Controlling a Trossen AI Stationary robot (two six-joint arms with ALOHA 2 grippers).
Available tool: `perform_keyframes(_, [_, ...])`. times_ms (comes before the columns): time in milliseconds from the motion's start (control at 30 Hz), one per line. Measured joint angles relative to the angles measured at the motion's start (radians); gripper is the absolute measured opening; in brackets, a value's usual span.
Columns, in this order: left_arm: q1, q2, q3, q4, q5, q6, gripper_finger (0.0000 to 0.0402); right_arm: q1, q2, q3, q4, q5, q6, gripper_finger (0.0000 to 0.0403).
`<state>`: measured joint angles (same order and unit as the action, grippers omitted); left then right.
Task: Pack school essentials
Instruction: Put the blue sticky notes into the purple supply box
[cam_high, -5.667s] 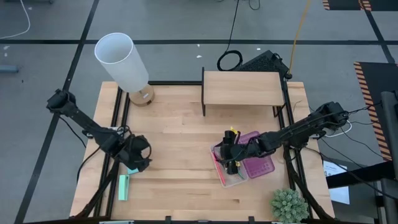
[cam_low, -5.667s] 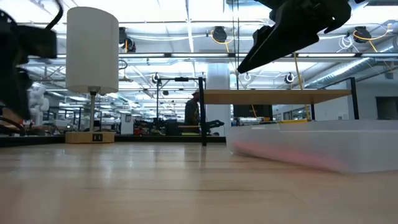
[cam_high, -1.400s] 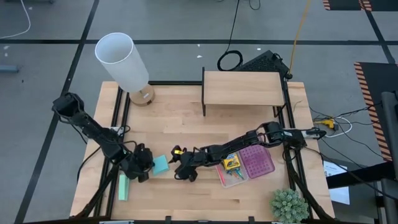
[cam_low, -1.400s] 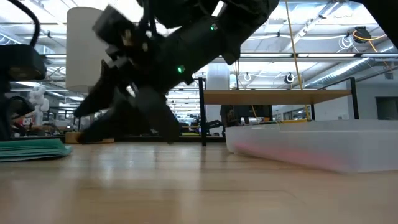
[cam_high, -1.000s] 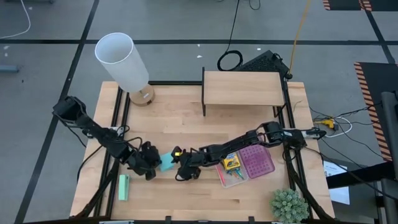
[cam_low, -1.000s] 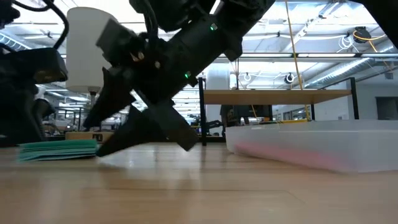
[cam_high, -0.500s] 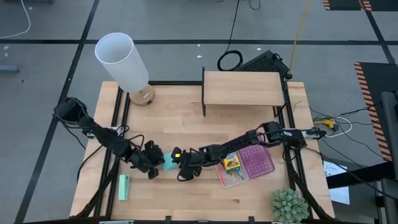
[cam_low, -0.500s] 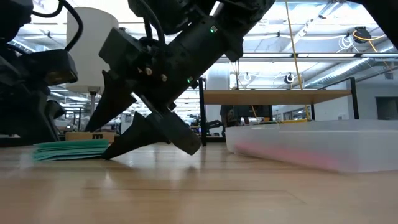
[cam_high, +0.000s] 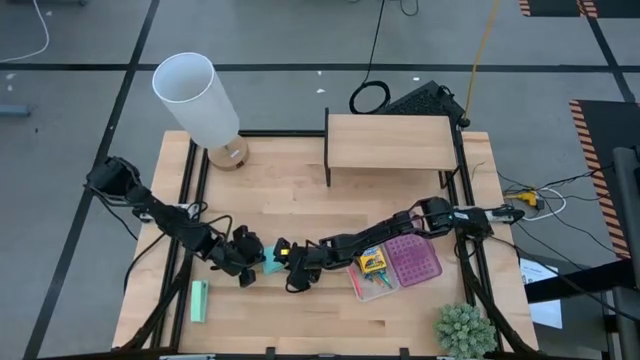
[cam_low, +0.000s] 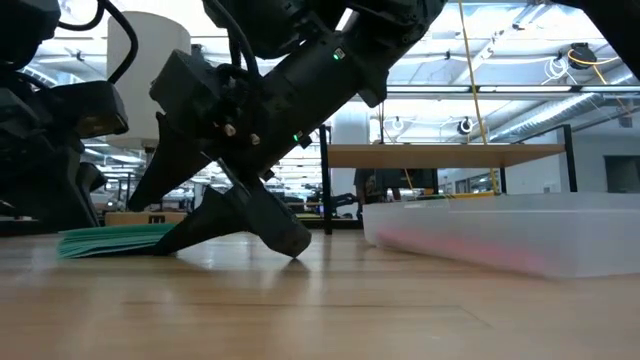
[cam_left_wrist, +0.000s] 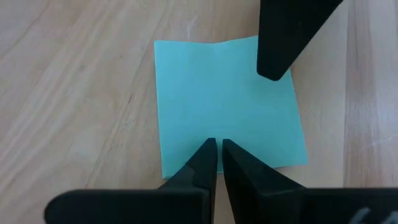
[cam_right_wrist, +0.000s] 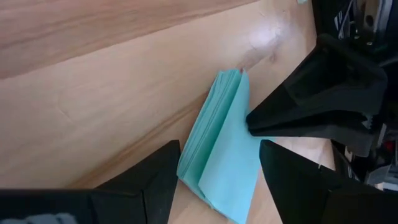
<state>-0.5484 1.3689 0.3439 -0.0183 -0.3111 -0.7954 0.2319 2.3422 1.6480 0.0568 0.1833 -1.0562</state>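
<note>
High view: the left gripper (cam_high: 252, 262) and right gripper (cam_high: 283, 262) meet from opposite sides at the light-blue square note pad (cam_high: 271, 262), which lies flat on the table (cam_high: 300, 210) left of centre. In the left wrist view, the left fingers (cam_left_wrist: 200, 167) are pressed together, tips touching the pad's near edge. In the right wrist view, the right fingers (cam_right_wrist: 155, 177) are spread wide, straddling the pad's fanned corner. To the right, a clear tray (cam_high: 391, 263) holds the yellow crayon box (cam_high: 373, 262), a pink pen (cam_high: 353, 280) along its left wall, and other small stationery; no writing is legible.
</note>
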Motion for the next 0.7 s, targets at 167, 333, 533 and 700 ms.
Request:
perform_keyframes(167, [-0.001,0.000,0.000,-0.001,-0.001,-0.003,0.0030,0.004,0.007,0.001,0.004,0.003,0.035,0.0213])
perform_keyframes(333, [-0.001,0.000,0.000,-0.001,-0.001,-0.013,0.0030,0.008,0.008,-0.001,0.007,0.042,0.065,0.0185])
perform_keyframes(533, [0.000,0.001,-0.001,0.016,0.003,-0.023,0.0030,0.008,0.008,-0.002,0.018,0.050,0.065,0.0129])
perform_keyframes(700, [0.000,0.002,-0.002,0.034,0.010,-0.022,0.0030,0.010,0.009,-0.003,0.035,0.050,0.068,0.0081])
